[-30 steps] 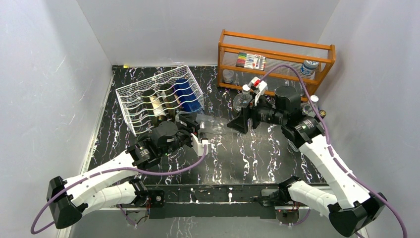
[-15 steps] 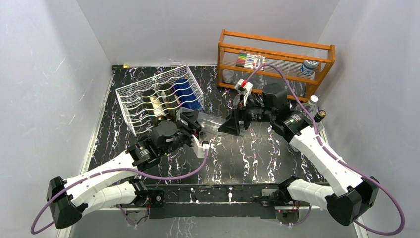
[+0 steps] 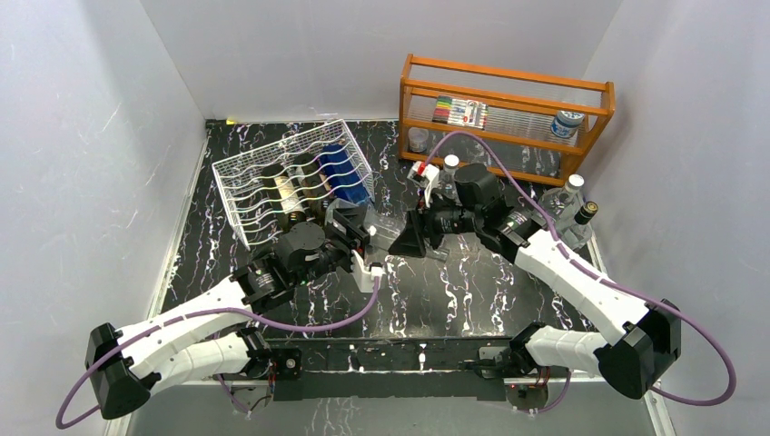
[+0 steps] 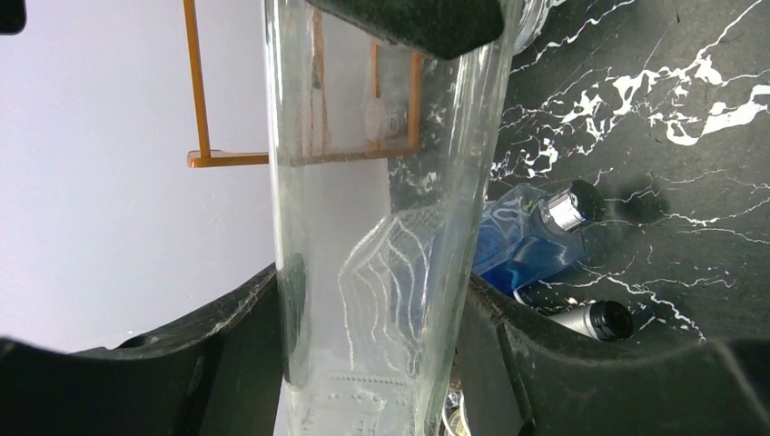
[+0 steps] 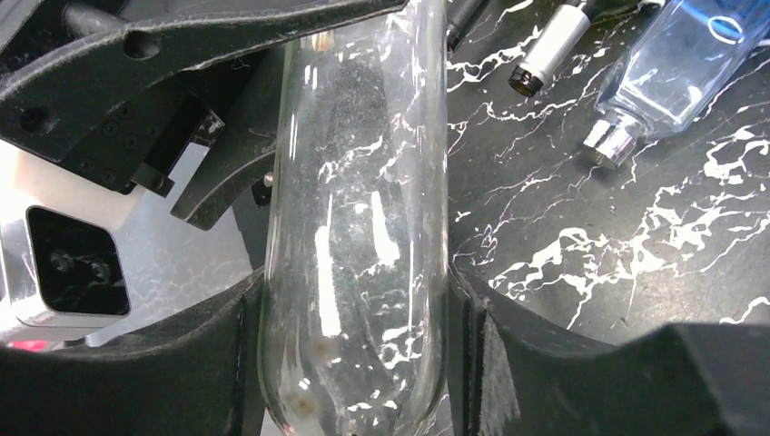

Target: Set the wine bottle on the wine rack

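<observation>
A clear glass wine bottle [image 3: 381, 227] hangs above the table's middle, held between both grippers. My left gripper [image 3: 352, 225] is shut on it; in the left wrist view the bottle [image 4: 372, 272] fills the gap between the fingers [image 4: 227, 354]. My right gripper [image 3: 406, 241] has its jaws round the other end, and in the right wrist view the bottle [image 5: 359, 236] touches both fingers [image 5: 508, 363]. The white wire wine rack [image 3: 238, 182] stands at the back left, just behind the left gripper, with dark bottles and a blue bottle [image 3: 345, 173] lying in its cradles.
An orange wooden shelf [image 3: 504, 100] with markers and jars stands at the back right. Two bottles [image 3: 572, 204] stand by the right wall, and a small capped bottle [image 3: 449, 168] in front of the shelf. The blue bottle [image 4: 518, 241] lies close beside the held bottle.
My right arm has swung left and forward from in front of the shelf, and its jaws now sit round the clear bottle. The left gripper has kept its hold, nearly still.
</observation>
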### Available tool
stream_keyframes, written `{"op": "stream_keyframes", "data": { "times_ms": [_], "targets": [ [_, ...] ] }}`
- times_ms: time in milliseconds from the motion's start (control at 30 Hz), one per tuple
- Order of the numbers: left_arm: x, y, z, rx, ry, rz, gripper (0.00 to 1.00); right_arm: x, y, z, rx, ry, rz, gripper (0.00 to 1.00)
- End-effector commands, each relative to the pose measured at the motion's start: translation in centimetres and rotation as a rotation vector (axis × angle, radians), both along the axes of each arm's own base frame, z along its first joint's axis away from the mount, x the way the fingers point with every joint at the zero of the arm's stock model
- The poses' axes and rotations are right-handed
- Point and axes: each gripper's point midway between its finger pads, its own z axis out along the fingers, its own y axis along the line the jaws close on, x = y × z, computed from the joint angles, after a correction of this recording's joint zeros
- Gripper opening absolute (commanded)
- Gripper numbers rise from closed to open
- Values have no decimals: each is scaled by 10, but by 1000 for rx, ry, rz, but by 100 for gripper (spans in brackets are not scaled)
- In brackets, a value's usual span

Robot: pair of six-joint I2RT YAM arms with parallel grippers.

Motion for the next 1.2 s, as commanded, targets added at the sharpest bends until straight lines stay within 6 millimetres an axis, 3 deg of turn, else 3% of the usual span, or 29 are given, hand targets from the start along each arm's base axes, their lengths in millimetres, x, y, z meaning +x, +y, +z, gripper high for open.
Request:
{"op": "stream_keyframes", "data": {
  "times_ms": [0,233,267,333,367,500,533,567,767,900,1033,1167],
  "targets": [
    [-2,-1,45,-151,-65,-3,0,0,6,9,30,-42,5,47],
    [-3,2,39,-162,-25,18,0,1,7,7,7,-49,-11,4],
    [-2,3,38,-165,-18,26,5,2,7,7,6,-53,-18,0],
    [-2,6,33,-177,2,45,39,4,5,9,6,-62,-37,0],
    [-3,7,30,-187,13,52,50,5,5,10,7,-65,-45,0],
    [-4,16,13,-213,63,98,79,5,0,14,20,-83,-77,0],
    [-4,19,7,-228,88,116,93,5,-1,13,19,-82,-86,0],
    [-5,22,6,-255,111,138,97,5,-2,12,20,-78,-96,0],
    [-17,38,-7,-372,291,234,98,1,-5,-3,5,-33,-115,0],
    [-29,40,22,-605,426,260,98,0,-3,-7,4,-19,-111,0],
    [-32,53,77,-844,545,351,98,-2,6,-11,7,5,-94,0],
    [-28,73,123,-959,586,478,98,-10,26,-16,2,23,-69,0]
  ]
}}
